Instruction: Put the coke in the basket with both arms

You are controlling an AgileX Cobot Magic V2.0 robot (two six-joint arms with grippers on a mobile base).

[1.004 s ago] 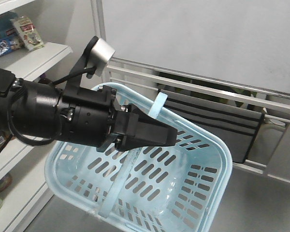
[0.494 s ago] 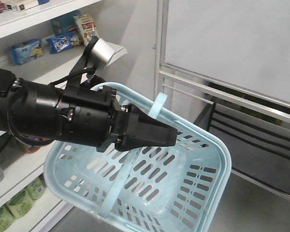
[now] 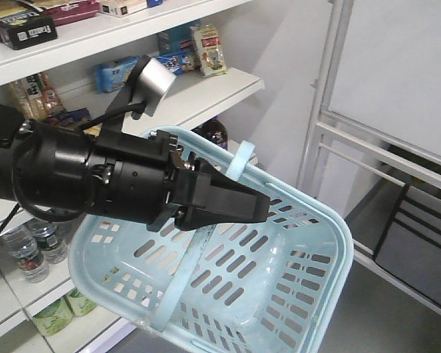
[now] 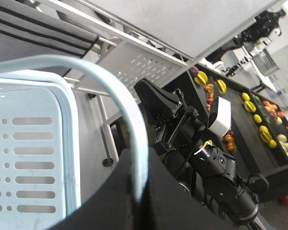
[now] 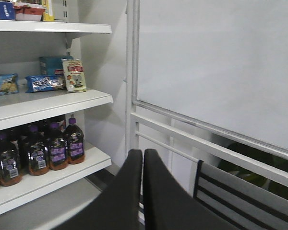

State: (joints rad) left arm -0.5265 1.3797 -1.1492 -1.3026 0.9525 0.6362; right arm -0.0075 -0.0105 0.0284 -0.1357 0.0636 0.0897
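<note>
The light blue basket (image 3: 331,220) hangs tilted in the air, and nothing shows inside it. My left gripper (image 3: 264,208) is shut on its flat swing handle (image 3: 242,158). In the left wrist view the handle (image 4: 110,81) runs out from between the closed jaws of the left gripper (image 4: 140,155), with the basket wall (image 4: 29,143) to the left. My right gripper (image 5: 143,151) is shut with nothing in it and points at a white panel beside shelves. The right arm (image 4: 216,167) shows beyond the basket. The coke is out of view.
White shelves (image 3: 206,92) at the left carry snack packs, dark bottles (image 5: 62,146) with purple labels, water bottles (image 3: 29,254) and green packs. A white metal frame (image 3: 320,125) with a panel stands at the right. A dark stand with fruit (image 4: 259,124) is further off.
The background has slid to the right: the shelves have come into view and the white frame and striped dark panel have moved off right. My left gripper and the basket keep their pose.
</note>
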